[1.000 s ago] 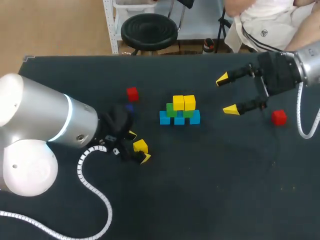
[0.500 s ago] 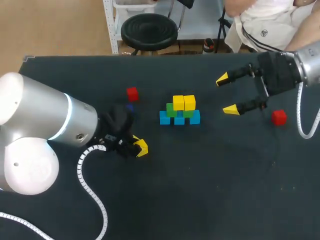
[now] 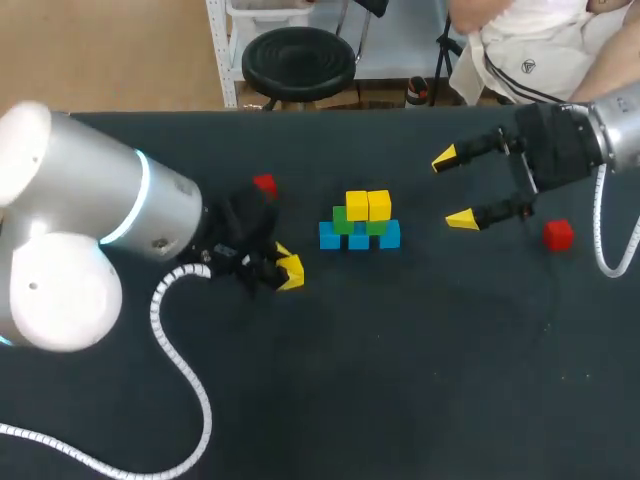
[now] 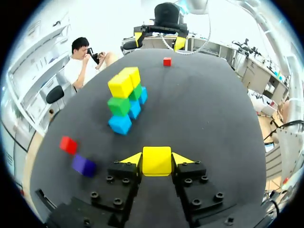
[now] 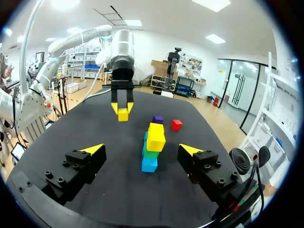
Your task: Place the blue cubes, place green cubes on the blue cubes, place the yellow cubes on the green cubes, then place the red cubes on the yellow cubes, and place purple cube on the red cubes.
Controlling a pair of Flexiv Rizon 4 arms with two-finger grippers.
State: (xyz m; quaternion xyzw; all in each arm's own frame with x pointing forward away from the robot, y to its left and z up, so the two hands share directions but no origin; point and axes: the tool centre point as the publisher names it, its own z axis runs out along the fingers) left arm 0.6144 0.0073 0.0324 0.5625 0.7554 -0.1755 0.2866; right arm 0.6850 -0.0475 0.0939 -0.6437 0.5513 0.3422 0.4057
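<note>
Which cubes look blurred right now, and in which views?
Left wrist view: the red cube and purple cube beside the left pincer are smeared; its yellow cube is crisp. Head view: stack sharp, bright sheen on the left arm. Right wrist view: stack sharp.

The bulky silver-grey left arm (image 3: 90,230) had rounded white joint caps, a glowing blue ring and a white coiled cable (image 3: 175,340). The left gripper (image 4: 156,160) and right gripper (image 5: 141,150) had black, screw-studded finger blocks tipped with yellow wedges.
</note>
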